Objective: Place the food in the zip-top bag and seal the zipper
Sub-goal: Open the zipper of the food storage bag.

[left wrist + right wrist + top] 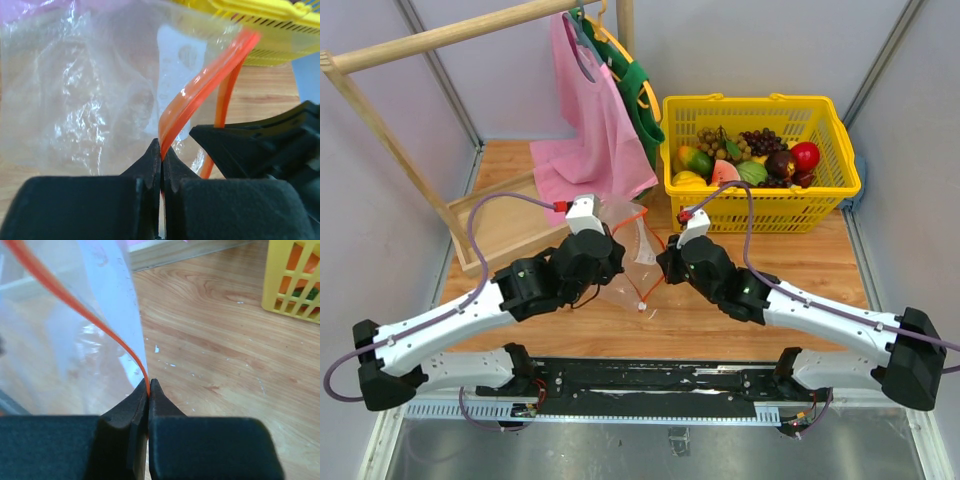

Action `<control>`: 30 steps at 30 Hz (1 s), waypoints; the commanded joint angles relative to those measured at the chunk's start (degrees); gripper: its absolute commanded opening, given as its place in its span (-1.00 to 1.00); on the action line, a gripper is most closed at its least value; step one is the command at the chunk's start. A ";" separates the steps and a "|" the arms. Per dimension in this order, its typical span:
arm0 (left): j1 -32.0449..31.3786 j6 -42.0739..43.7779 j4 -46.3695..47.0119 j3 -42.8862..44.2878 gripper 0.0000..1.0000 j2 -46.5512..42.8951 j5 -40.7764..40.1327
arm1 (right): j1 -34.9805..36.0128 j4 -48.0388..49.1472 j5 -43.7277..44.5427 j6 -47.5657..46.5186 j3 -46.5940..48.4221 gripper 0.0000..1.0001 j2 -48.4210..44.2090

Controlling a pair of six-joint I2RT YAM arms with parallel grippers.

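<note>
The clear zip-top bag (628,262) hangs between my two grippers over the wooden table, with its mouth held apart. Its red-orange zipper (647,240) runs down to a small white slider (642,305). My left gripper (617,252) is shut on one zipper strip (192,97); the bag (85,90) and its whitish label (180,52) lie behind it. My right gripper (665,262) is shut on the other strip (100,322), with the bag (60,345) to its left. The food (760,160), including a red apple-like fruit (806,155), lies in the yellow basket (760,205).
Grape bunches (760,140) share the basket, which also shows in the left wrist view (265,30) and the right wrist view (290,285). Pink (590,130) and green (642,100) garments hang from a wooden rack (430,38). A wooden tray (505,225) lies at left.
</note>
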 commanded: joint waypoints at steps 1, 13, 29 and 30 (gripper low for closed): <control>-0.44 -0.67 -15.49 6.37 -0.99 -1.56 -2.67 | -1.16 -6.53 3.04 -0.71 3.91 -0.99 2.71; 7.76 3.25 -21.18 8.51 -0.99 5.86 11.69 | -9.60 -10.98 -7.66 -4.97 6.43 -0.99 8.99; 13.42 6.21 -7.91 9.07 -0.99 14.87 21.90 | -15.61 -28.10 -16.57 -23.84 22.96 0.13 6.29; 13.51 6.34 -7.48 9.26 -1.00 15.11 21.96 | -16.42 -29.00 -17.06 -24.83 24.40 0.17 6.12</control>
